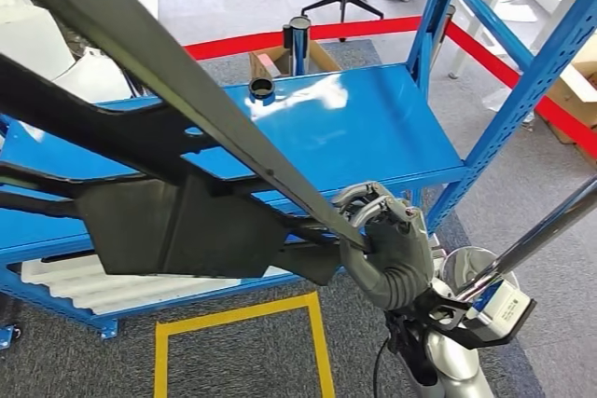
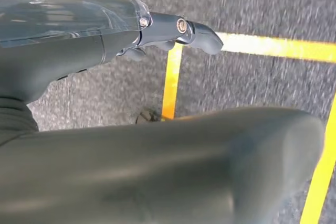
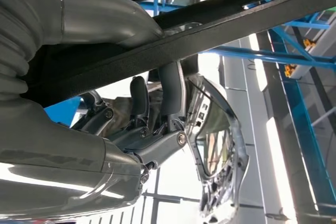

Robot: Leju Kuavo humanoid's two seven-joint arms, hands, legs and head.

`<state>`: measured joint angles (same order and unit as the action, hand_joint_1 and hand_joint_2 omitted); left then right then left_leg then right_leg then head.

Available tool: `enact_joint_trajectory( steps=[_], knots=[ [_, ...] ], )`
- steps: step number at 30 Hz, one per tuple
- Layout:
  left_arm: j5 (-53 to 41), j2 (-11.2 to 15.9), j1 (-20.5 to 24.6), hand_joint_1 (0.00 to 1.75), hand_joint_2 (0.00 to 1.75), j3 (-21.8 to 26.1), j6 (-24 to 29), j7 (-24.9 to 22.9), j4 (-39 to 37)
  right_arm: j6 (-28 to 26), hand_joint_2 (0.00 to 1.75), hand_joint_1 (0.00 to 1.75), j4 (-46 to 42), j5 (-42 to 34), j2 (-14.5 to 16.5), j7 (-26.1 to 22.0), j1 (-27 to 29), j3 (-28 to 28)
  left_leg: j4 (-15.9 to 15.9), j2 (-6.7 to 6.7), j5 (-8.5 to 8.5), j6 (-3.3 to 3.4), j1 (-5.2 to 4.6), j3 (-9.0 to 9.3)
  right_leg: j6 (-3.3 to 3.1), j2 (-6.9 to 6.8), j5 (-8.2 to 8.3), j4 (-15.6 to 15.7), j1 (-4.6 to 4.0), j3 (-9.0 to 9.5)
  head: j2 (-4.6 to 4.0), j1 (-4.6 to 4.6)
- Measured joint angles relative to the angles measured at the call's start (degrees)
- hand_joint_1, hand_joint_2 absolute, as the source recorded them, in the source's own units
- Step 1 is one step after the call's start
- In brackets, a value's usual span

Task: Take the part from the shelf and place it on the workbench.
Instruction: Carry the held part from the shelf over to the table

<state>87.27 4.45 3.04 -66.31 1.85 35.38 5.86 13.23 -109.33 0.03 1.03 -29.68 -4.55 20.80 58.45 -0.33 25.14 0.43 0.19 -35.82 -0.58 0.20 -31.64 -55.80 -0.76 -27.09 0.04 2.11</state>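
A large black frame-like part, made of long bars and a flat panel, is seen held up in front of the blue metal shelf, above the grey carpet and a yellow floor marking. The right hand is wrapped around one of the part's bars, and in the right wrist view its dark fingers are curled up against the bar's underside (a firm hold, with the thumb over the top). The left hand is shown over the carpet and yellow tape; one finger is stretched out straight, but whether anything is held by it cannot be told. A small black cylinder stands on the shelf's blue surface.
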Motion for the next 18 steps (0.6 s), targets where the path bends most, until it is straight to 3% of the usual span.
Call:
enact_joint_trajectory(
  steps=[2, 3, 5, 6, 7, 8, 9, 11, 13, 16, 18],
  knots=[
    [0.00, 0.08, -0.13, 0.00, 0.00, -0.01, 0.08, -0.15, -0.10, 0.01, 1.75, 1.75, -0.19, 0.09, -0.01, -0.13, 0.19, -0.07, 0.94, -0.09, 1.57, -0.57, 0.09, -0.58, -0.58, -0.34, 1.23, 0.52, 0.27, -0.67, 0.00, 0.06],
    [0.00, 0.14, -0.20, 0.00, 0.00, -0.02, 0.13, -0.25, -0.15, 0.03, 1.75, 1.75, -0.28, 0.11, -0.01, -0.19, 0.29, -0.10, 2.73, -0.13, 3.68, -0.84, 0.16, -1.18, -0.86, -0.53, 1.90, 0.77, 0.47, -1.21, 0.00, 0.10],
    [0.00, 0.25, -0.26, 0.00, 0.00, -0.04, 0.23, -0.44, -0.19, 0.08, 1.75, 1.75, -0.39, 0.09, 0.00, -0.29, 0.64, -0.19, 9.27, -0.10, 9.02, -1.43, 0.48, -2.85, -1.08, -0.75, 2.91, 0.72, 0.50, -2.55, 0.00, 0.19],
    [0.00, 0.32, -0.25, 0.00, 0.00, -0.04, 0.31, -0.50, -0.21, 0.08, 1.75, 1.75, -0.40, 0.08, 0.00, -0.32, 0.80, -0.25, 12.70, -0.08, 10.67, -1.73, 0.66, -3.44, -0.99, -0.85, 3.38, 0.62, 0.52, -3.27, 0.00, 0.20],
    [0.00, 0.38, -0.26, 0.00, 0.00, -0.05, 0.40, -0.54, -0.23, 0.10, 1.75, 1.75, -0.40, 0.07, 0.00, -0.35, 0.90, -0.29, 14.93, -0.06, 11.06, -2.01, 0.84, -3.44, -0.86, -0.95, 3.84, 0.45, 0.56, -4.02, 0.00, 0.21],
    [0.00, 0.42, -0.26, 0.00, 0.00, -0.05, 0.50, -0.54, -0.23, 0.13, 1.75, 1.75, -0.42, 0.04, 0.01, -0.37, 0.93, -0.31, 15.31, -0.04, 10.24, -2.28, 1.03, -2.59, -0.68, -1.00, 4.23, 0.18, 0.65, -4.81, 0.00, 0.21],
    [0.00, 0.47, -0.26, 0.00, 0.00, -0.07, 0.58, -0.49, -0.24, 0.18, 1.75, 1.75, -0.45, 0.02, 0.03, -0.38, 0.94, -0.34, 13.47, -0.01, 8.62, -2.52, 1.24, -0.75, -0.47, -1.03, 4.53, -0.19, 0.79, -5.56, 0.00, 0.21],
    [0.00, 0.61, -0.19, 0.00, 0.00, -0.08, 0.69, -0.25, -0.24, 0.39, 1.75, 1.75, -0.66, -0.08, 0.11, -0.42, 0.93, -0.42, 5.62, 0.01, 6.22, -2.94, 1.58, 4.74, 0.04, -1.02, 4.91, -1.27, 0.95, -6.97, 0.00, 0.21],
    [0.00, 0.81, -0.08, 0.00, 0.00, -0.10, 0.77, 0.08, -0.29, 0.66, 1.75, 1.75, -1.11, -0.32, 0.27, -0.47, 0.92, -0.51, -0.39, -0.08, 6.40, -2.72, 1.58, 8.24, 0.75, -0.97, 5.43, -2.16, 0.89, -8.06, 0.00, 0.19],
    [0.00, 0.99, -0.08, 0.00, 0.00, -0.18, 0.86, 0.37, -0.39, 1.08, 1.75, 1.75, -1.64, -0.92, 0.52, -0.51, 1.06, -0.78, -1.51, -0.08, 6.48, -1.47, 1.36, 7.87, 1.98, -0.85, 6.15, -2.54, 0.97, -9.04, 0.00, 0.18],
    [0.00, 1.07, -0.11, 0.00, 0.00, -0.25, 0.86, 0.44, -0.40, 1.28, 1.75, 1.75, -1.82, -1.30, 0.58, -0.51, 1.21, -1.03, -1.55, 0.14, 5.50, -0.21, 1.38, 6.79, 2.50, -0.75, 3.21, -4.79, 1.15, -9.96, 0.00, 0.19]
  ],
)
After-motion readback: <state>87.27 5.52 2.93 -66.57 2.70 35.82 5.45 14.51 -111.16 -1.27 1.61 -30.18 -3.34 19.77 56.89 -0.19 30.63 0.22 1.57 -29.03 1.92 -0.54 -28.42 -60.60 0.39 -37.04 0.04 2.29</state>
